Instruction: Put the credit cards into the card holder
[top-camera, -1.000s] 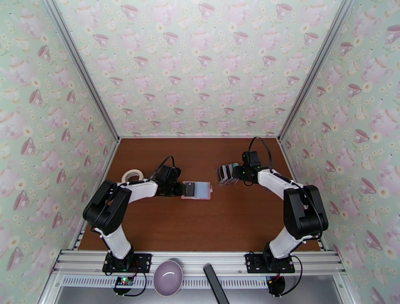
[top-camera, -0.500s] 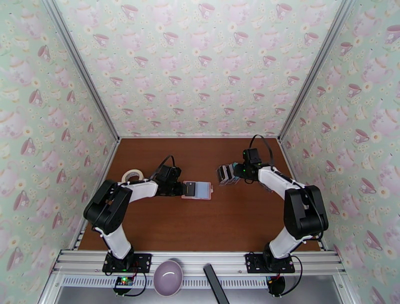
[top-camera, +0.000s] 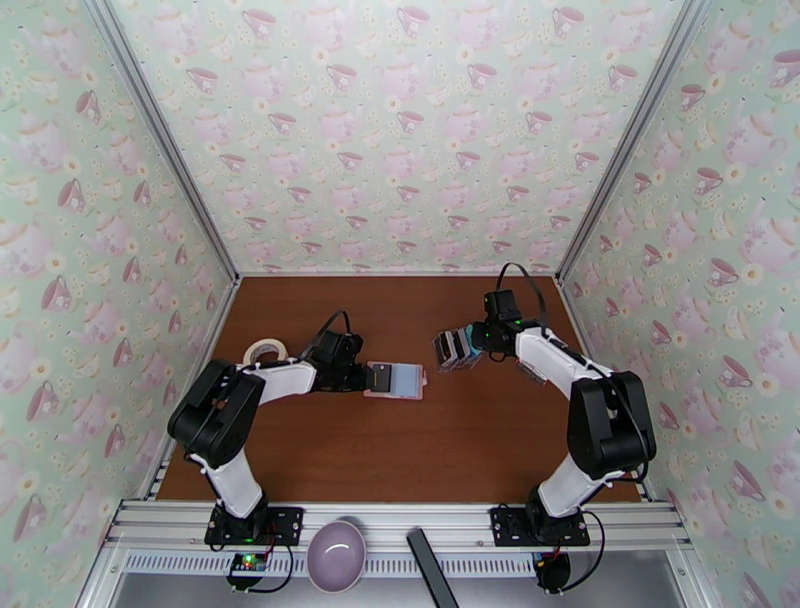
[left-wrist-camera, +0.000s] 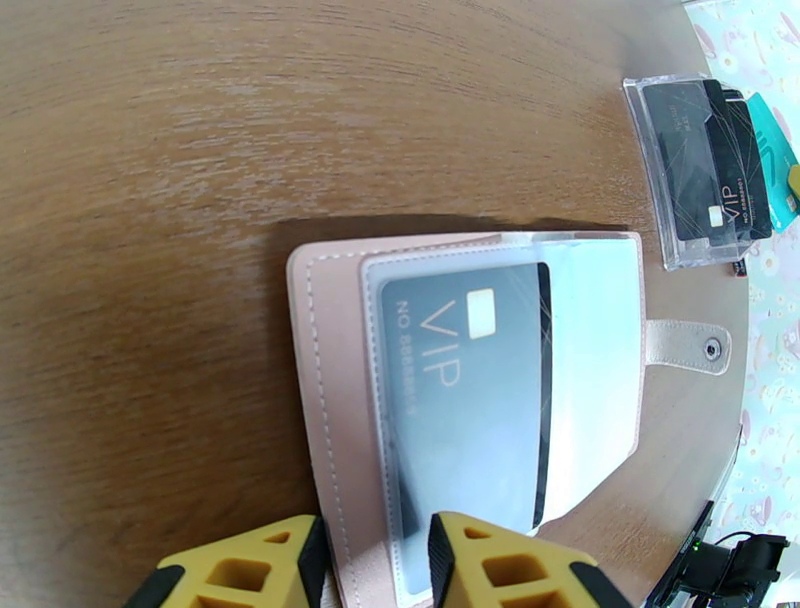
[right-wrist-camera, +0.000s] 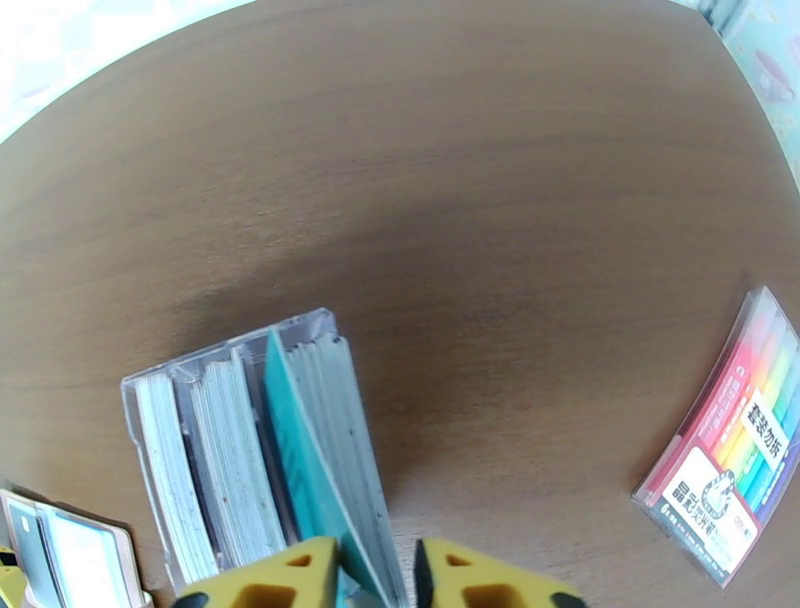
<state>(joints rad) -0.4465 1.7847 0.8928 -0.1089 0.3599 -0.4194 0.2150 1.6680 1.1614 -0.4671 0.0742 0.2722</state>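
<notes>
Top view: the pink card holder (top-camera: 395, 382) lies open on the brown tabletop (top-camera: 330, 440), left of centre, with the left pincer (top-camera: 365, 378) at its left edge. The credit cards (top-camera: 455, 348), a striped upright block, stand well apart to the right, at the right pincer (top-camera: 470, 343). Left wrist: the pincer is open over the holder's stitched edge, and a dark VIP card (left-wrist-camera: 460, 400) sits in its clear pocket. Right wrist: the pincer pinches a teal card (right-wrist-camera: 305, 450) in the clear case (right-wrist-camera: 200, 352).

Brown wood table (top-camera: 400, 440); open pink card holder (top-camera: 392, 381) flat near middle; clear box (right-wrist-camera: 142, 392) of upright cards (right-wrist-camera: 225, 450) near its right, apart; tape roll (top-camera: 264, 352) at left edge; marker pack (right-wrist-camera: 735, 440) flat toward right side
</notes>
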